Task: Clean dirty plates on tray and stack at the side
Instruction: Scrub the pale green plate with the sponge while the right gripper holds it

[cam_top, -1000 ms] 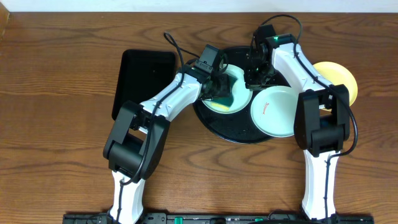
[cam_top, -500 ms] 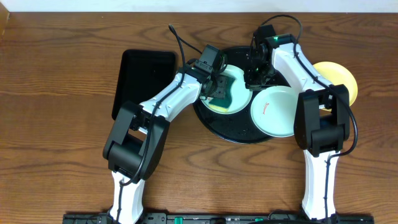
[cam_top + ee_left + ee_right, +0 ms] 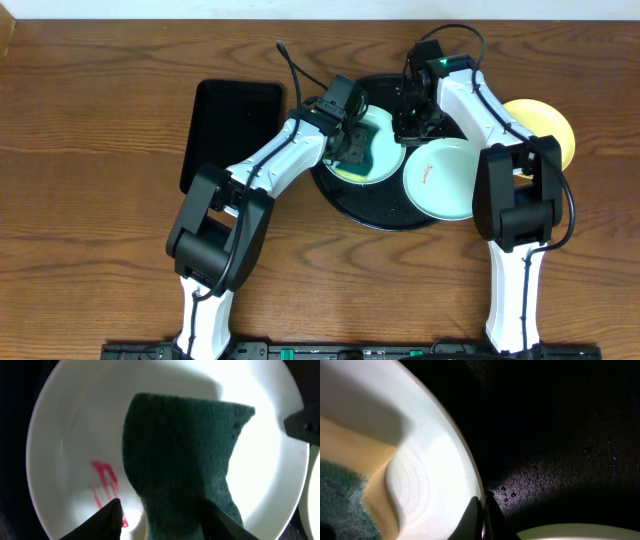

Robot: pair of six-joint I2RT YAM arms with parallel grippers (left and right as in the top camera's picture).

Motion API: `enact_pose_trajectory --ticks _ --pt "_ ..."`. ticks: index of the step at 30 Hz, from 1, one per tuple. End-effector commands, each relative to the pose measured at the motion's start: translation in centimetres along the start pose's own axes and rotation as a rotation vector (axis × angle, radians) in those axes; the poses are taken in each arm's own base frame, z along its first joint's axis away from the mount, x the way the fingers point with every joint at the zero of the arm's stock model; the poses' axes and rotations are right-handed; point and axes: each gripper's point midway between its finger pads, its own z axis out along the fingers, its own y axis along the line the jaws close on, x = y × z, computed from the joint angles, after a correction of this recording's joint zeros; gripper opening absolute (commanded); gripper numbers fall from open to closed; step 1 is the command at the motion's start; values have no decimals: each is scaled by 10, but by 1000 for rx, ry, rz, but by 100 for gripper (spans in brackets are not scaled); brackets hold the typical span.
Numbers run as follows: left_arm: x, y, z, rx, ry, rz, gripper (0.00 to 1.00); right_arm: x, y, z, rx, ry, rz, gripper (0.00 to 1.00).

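No text, label, brand, number or sign can be read in any view. The one mark seen close up is a reddish smear [image 3: 106, 482] on the pale round plastic plate [image 3: 70, 425], and it forms no letters or digits.

The sponge [image 3: 180, 455] is dark green, the plate [image 3: 388, 150] pale mint with a red smear [image 3: 106, 480], the tray [image 3: 375, 212] black.
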Motion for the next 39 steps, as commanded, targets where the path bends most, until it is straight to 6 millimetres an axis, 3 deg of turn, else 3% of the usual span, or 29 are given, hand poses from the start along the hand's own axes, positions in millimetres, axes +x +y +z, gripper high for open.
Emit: enact_pose_trajectory --ticks 1,6,10,16,22,32,34,39 --pt "-1 -7 -11 24 -2 24 51 6 2 12 9 32 -25 1" --pt "-2 -9 -11 31 -8 6 47 6 2 12 10 33 -26 1" --pt "-4 -23 -12 110 -5 -9 45 6 2 12 9 33 -25 1" --pt "-3 -22 -8 108 -3 -9 37 6 2 12 9 33 -25 1" --pt "7 -16 9 95 39 -17 36 6 2 12 10 34 -25 1" --pt "9 -5 17 39 42 -20 14 6 2 12 10 33 -25 1" --pt "14 -2 25 34 60 -23 8 6 2 12 10 33 -25 1" --pt "31 10 48 -3 116 -33 7 7 2 12 10 36 -25 1"
